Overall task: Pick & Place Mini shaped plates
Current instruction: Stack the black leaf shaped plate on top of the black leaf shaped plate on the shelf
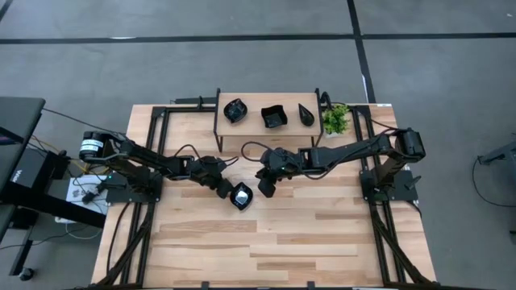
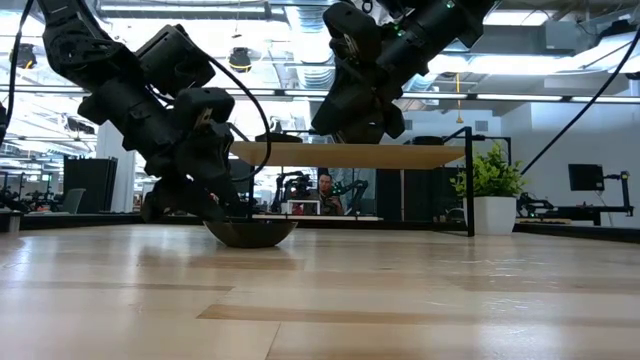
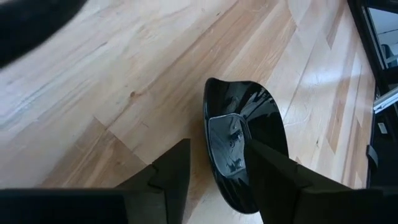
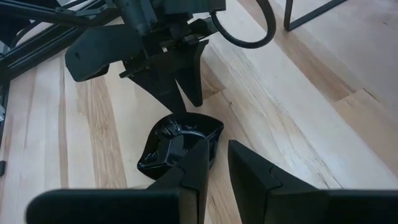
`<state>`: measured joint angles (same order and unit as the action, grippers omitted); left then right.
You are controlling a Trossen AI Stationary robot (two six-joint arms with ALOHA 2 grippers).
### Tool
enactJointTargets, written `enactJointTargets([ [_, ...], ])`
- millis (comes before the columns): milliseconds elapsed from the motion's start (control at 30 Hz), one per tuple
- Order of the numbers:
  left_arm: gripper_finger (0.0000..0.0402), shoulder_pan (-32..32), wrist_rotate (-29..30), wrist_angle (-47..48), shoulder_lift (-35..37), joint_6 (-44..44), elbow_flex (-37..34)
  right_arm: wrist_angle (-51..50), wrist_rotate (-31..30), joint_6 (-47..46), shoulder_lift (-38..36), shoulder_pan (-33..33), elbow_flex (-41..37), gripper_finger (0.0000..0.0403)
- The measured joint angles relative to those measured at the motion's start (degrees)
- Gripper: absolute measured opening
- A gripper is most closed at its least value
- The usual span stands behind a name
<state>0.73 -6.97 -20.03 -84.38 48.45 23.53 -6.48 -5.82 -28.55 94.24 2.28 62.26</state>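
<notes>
One glossy black mini plate (image 1: 240, 196) with a flat square floor and a flared rim rests on its base on the table near the centre. My left gripper (image 1: 228, 190) is low at the plate's left side and open. In the left wrist view its fingers stand on either side of the plate's near rim (image 3: 209, 134), one over the inside and one outside. My right gripper (image 1: 265, 188) hovers open just right of the plate (image 4: 174, 140), raised clear of the table (image 2: 355, 125) and holding nothing. Three more black plates (image 1: 273, 117) sit on the wooden shelf. My left gripper (image 3: 216, 143) straddles the plate's rim, slanting down from the table's left. One finger (image 3: 267, 168) is over the plate's hollow and the other (image 3: 174, 168) over the table outside. I cannot tell whether either finger touches the plate (image 2: 250, 232), which sits flat on the table.
A raised wooden shelf (image 1: 270, 103) on thin black legs stands at the far edge, with a small green potted plant (image 1: 335, 119) at its right. Black frame rails (image 1: 379, 201) run along both sides. Bare wood lies toward the near edge (image 1: 266, 250). A person shows beyond the table (image 2: 323, 190).
</notes>
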Motion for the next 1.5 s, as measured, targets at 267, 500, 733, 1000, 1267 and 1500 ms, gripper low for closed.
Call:
enactJointTargets([
  [267,0.0149,0.0,0.3,-0.6,-1.7,0.0,0.0,0.0,0.0,0.0,0.0,0.0,0.0,0.0056],
  [500,0.0149,-0.2,0.3,-1.5,-1.9,0.0,0.0,0.0,0.0,0.0,0.0,0.0,0.0,0.0056],
  [733,0.0149,-2.3,0.5,-2.7,-4.5,0.4,0.0,0.0,0.0,0.0,0.0,0.0,0.0,0.0056],
  [1000,0.0149,-2.3,0.9,-3.8,-4.9,1.5,0.0,0.0,0.0,0.0,0.0,0.0,0.0,0.0056],
  [1267,0.0147,-2.3,1.4,-4.6,-4.9,1.5,0.0,0.0,0.0,0.0,0.0,0.0,0.0,0.0056],
  [1500,0.0106,-2.3,1.4,-5.0,-4.9,1.5,0.0,0.0,0.0,0.0,0.0,0.0,0.0,0.0056],
])
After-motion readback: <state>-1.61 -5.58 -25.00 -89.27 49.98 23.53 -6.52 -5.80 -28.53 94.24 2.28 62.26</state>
